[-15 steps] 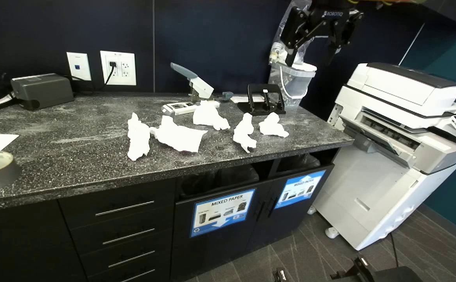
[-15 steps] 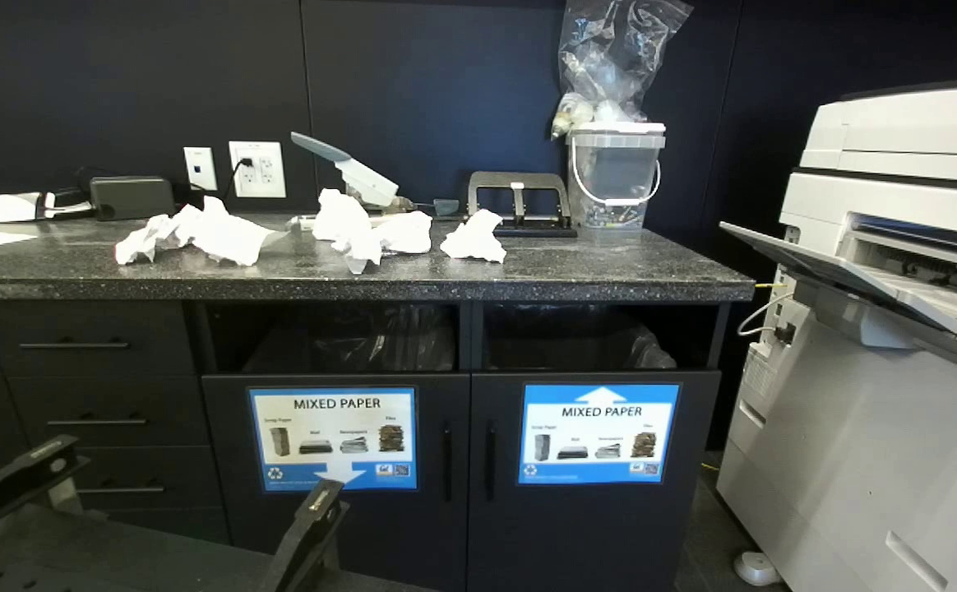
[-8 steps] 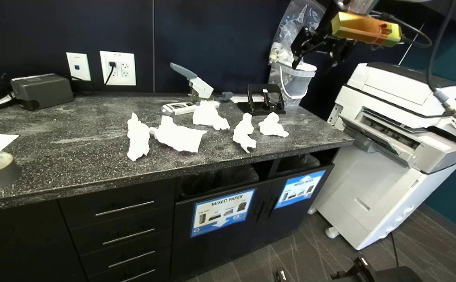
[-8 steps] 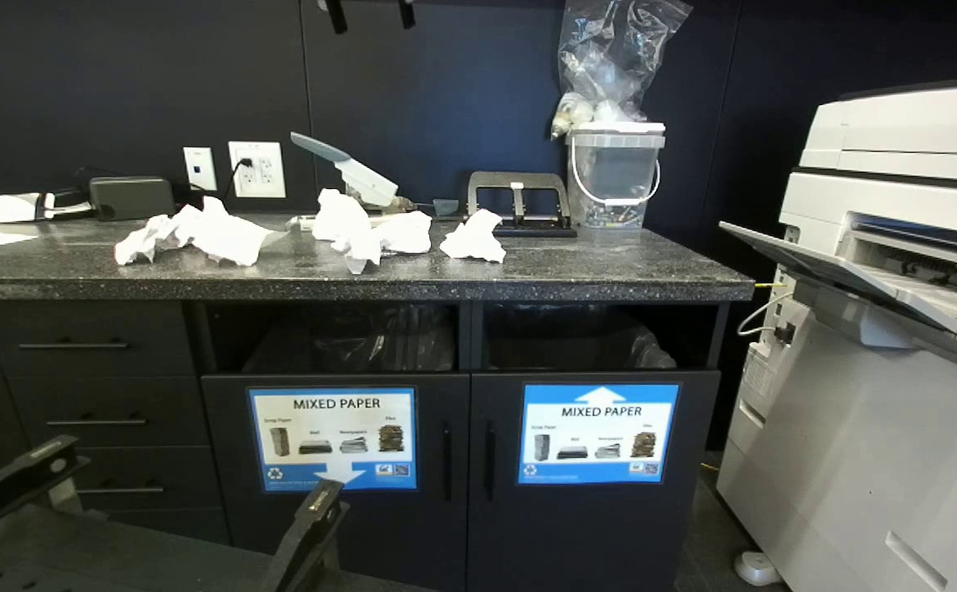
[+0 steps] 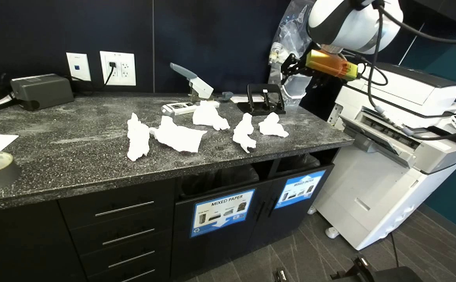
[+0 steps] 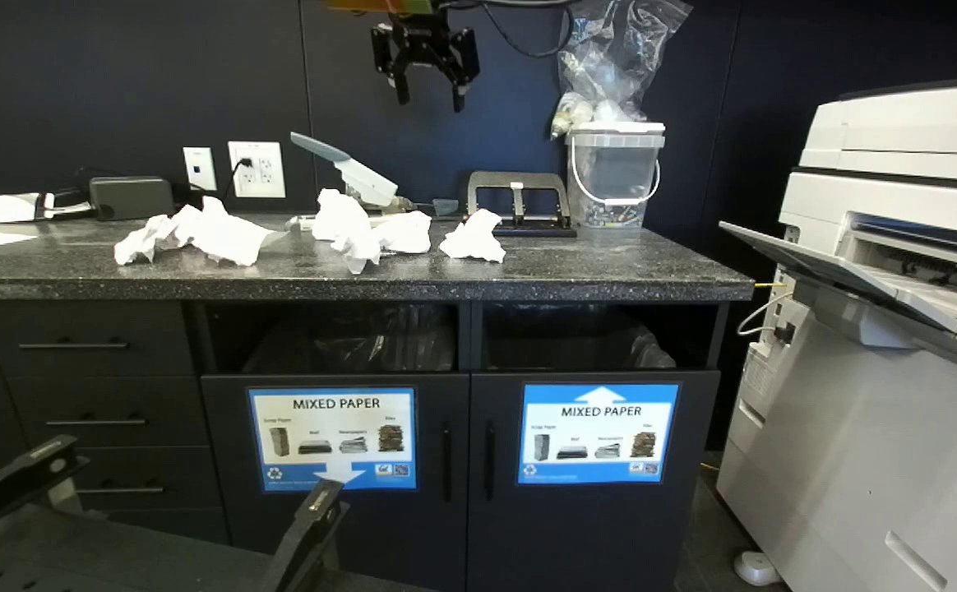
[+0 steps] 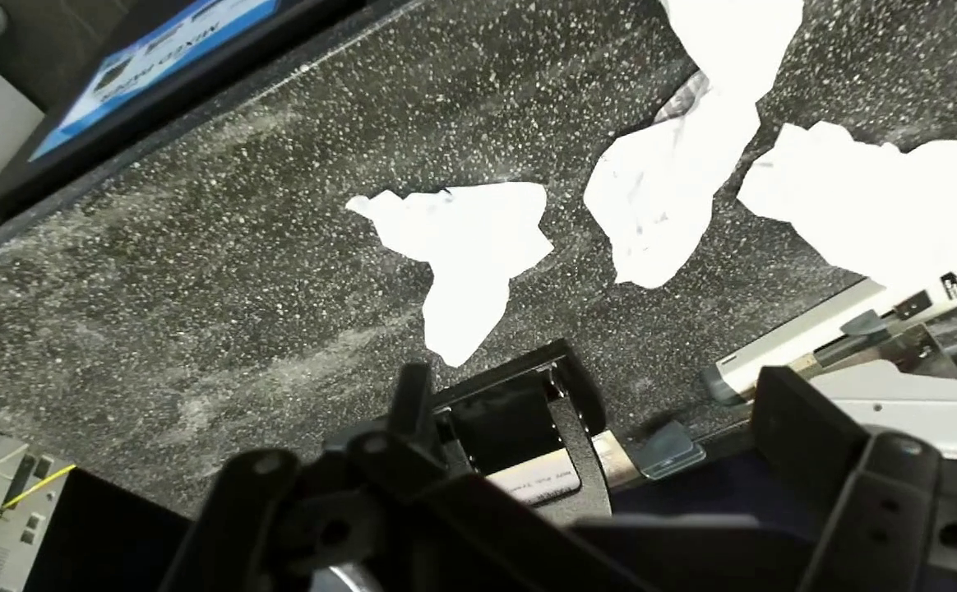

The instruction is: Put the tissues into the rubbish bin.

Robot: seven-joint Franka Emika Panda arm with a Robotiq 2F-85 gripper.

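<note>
One pincer [image 6: 431,103] has descended, five tissues [image 5: 179,135] lying on one counter [image 5: 79,141]

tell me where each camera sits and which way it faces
An exterior view: nearly level with the counter, facing the cabinet doors square on; open tool at the top.
An exterior view: raised, angled down across the counter; arm and tool upper right.
Wrist view: on the arm, looking down on tissues; tool's fingers at the bottom.
Both exterior views share bucket and printer.

Office: printer [image 6: 865,395], hole punch [image 6: 518,199]
</note>
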